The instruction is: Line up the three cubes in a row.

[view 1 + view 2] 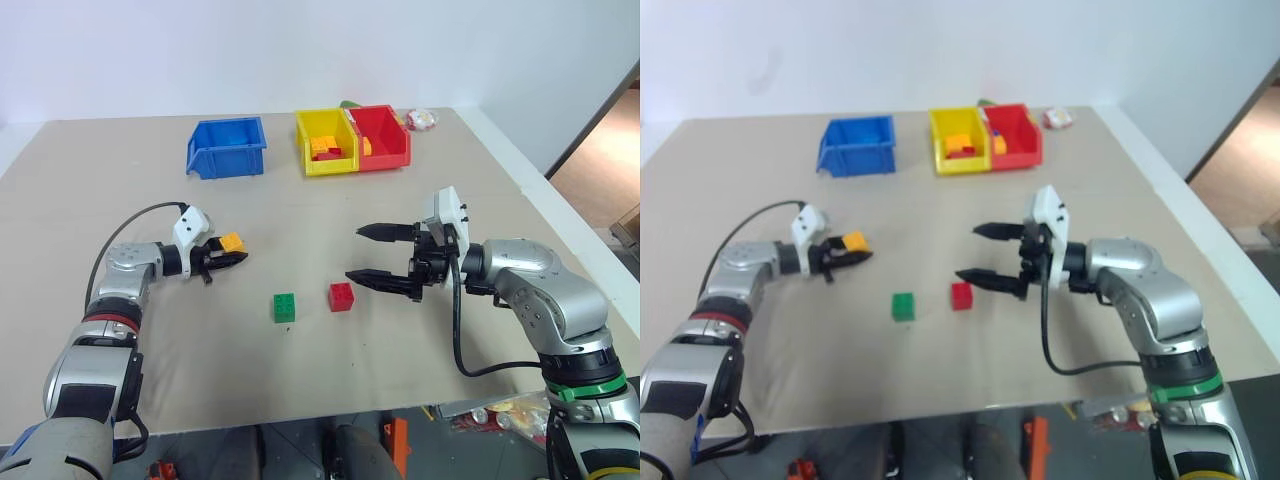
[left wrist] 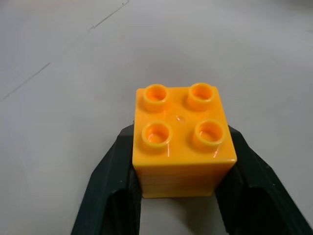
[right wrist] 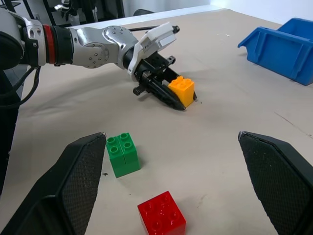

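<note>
My left gripper [image 1: 226,256] is shut on the yellow-orange cube [image 2: 181,142], one black finger [image 2: 110,196] pressed on each side. The cube, studs up, is low at the table surface on the left. The green cube [image 1: 284,307] and the red cube [image 1: 341,297] sit side by side near the table's middle, a small gap between them, to the right of the held cube. Just right of the red cube my right gripper [image 1: 356,254] stands open, pointing left above the table with nothing between its fingers. The right wrist view shows all three cubes, the yellow-orange one [image 3: 182,89] farthest.
At the table's far side stand a blue bin [image 1: 227,146], a yellow bin [image 1: 322,143] and a red bin [image 1: 380,137], the last two holding loose brick pieces. A small white and red item [image 1: 422,119] lies just right of the red bin. The table's right edge is beyond my right arm.
</note>
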Controlling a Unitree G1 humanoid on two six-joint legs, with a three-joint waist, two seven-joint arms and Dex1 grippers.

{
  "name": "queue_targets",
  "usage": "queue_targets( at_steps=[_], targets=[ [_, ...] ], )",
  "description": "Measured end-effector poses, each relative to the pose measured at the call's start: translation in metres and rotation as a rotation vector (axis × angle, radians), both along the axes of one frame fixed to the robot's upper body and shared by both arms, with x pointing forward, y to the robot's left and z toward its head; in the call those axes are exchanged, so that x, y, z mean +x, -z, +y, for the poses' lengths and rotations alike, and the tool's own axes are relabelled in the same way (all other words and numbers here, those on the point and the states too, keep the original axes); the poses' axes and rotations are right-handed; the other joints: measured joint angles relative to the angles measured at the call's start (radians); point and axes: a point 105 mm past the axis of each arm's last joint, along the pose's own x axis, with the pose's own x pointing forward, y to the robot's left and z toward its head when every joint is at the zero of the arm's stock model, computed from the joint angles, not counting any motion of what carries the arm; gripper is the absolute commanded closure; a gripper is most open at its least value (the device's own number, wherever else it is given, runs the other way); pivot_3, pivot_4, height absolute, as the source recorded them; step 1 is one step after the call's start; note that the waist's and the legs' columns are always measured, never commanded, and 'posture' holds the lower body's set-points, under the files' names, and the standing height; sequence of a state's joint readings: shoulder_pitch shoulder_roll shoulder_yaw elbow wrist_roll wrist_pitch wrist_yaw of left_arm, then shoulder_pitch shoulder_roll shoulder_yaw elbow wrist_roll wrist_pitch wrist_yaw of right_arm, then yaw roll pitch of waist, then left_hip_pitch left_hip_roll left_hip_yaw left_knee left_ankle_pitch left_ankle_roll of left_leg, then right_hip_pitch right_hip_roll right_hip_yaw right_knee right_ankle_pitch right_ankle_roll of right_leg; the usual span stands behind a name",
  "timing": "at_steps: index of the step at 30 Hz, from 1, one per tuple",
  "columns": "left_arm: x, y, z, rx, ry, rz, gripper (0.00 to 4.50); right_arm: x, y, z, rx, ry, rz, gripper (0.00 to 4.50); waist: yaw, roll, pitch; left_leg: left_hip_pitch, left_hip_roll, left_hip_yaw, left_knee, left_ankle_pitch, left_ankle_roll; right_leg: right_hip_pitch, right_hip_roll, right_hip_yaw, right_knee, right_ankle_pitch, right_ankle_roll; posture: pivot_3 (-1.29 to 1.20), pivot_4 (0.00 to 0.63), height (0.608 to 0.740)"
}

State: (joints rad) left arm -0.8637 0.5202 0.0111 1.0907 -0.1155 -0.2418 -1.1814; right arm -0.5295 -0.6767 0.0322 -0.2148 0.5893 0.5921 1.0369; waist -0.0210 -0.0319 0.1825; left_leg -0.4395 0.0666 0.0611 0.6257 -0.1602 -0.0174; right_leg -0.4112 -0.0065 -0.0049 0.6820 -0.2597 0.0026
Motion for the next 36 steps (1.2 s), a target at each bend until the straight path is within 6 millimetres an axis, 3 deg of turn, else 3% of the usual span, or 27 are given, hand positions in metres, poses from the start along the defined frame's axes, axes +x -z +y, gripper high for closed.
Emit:
queue_targets(
  at_steps=[8,12,18,20,25,36],
  targets=[
    [-0.007,-0.01,-0.006,0.009,0.067,-0.071,3.14,-0.001,0.0,0.001,0.005,-0.009,0.0,0.0,-0.001,0.0,0.0,0.0,0.0,0.001,0.0,0.0,0.0,0.0,0.0,0.001,0.0,0.0,0.0,0.0,0.15,0.74],
    [-0.039,-0.01,-0.011,0.008,0.176,-0.08,3.14,-0.001,-0.002,0.001,0.005,-0.015,-0.006,0.0,-0.004,0.0,0.0,0.001,0.001,0.002,-0.001,0.0,0.0,-0.001,0.0,0.003,0.001,0.0,-0.001,0.0,0.15,0.74],
    [-0.092,0.004,0.004,0.063,0.24,0.018,3.14,-0.001,-0.004,0.003,0.01,-0.032,-0.012,0.0,-0.002,0.0,0.0,0.001,0.006,0.001,-0.001,0.0,-0.001,-0.001,0.001,0.004,0.001,0.001,-0.003,0.0,0.15,0.74],
    [-0.099,0.002,0.007,0.055,0.243,0.037,3.14,-0.001,-0.003,0.003,0.01,-0.037,-0.012,0.0,0.001,0.0,0.0,0.001,0.007,0.002,-0.001,0.001,-0.001,-0.001,0.001,0.002,0.001,0.001,-0.004,0.0,0.15,0.74],
    [-0.104,-0.011,0.004,0.036,0.276,0.029,3.14,-0.002,-0.003,0.003,0.002,-0.05,-0.015,0.0,0.001,0.0,0.0,0.002,0.007,0.003,-0.001,0.002,0.0,-0.001,-0.001,0.003,0.001,0.002,-0.004,0.0,0.15,0.74],
    [-0.115,0.0,0.002,0.067,0.345,0.043,3.14,-0.002,-0.002,0.001,-0.006,-0.055,-0.01,0.0,0.0,0.0,0.0,0.0,0.007,0.007,-0.004,0.001,0.0,-0.006,0.003,0.005,0.001,0.002,-0.003,0.0,0.15,0.74]
  ],
)
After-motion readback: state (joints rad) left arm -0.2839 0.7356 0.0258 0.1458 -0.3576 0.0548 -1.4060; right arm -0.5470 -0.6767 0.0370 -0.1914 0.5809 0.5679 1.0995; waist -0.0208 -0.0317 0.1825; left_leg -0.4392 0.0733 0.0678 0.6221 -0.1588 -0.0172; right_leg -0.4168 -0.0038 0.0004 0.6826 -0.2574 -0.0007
